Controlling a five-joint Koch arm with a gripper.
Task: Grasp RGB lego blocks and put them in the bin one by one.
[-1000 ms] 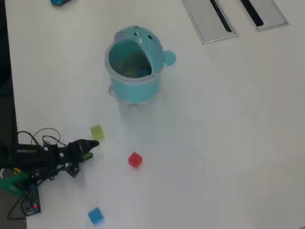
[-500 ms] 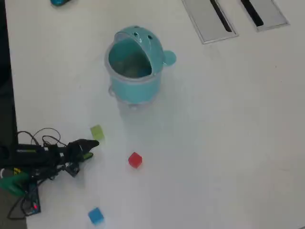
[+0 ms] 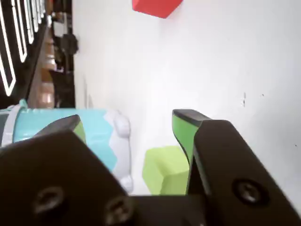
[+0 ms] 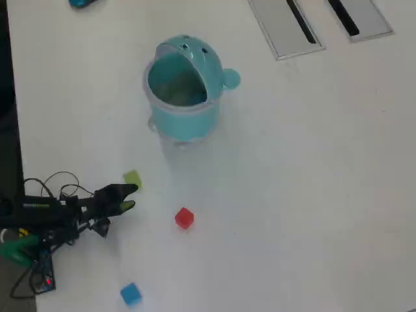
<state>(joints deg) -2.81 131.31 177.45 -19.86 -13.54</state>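
The yellow-green lego block (image 4: 132, 179) lies on the white table just past the tips of my gripper (image 4: 130, 197), which stands open. In the wrist view this block (image 3: 164, 169) sits between the jaws, close to the right green pad (image 3: 184, 134) and not gripped. The red block (image 4: 184, 218) (image 3: 155, 5) lies to the right of the gripper in the overhead view. The blue block (image 4: 130, 294) is near the bottom edge. The light-teal bin (image 4: 185, 91) (image 3: 94, 129) stands farther up the table with its lid swung back.
Two flat grey slotted panels (image 4: 286, 26) (image 4: 361, 16) lie at the top right. A small teal object (image 4: 81, 2) is at the top edge. The arm's body and cables (image 4: 45, 221) lie along the table's dark left edge (image 4: 10, 130).
The gripper's fingers have stayed open. The tips now sit nearer the yellow-green block. The blocks and the bin have not moved.
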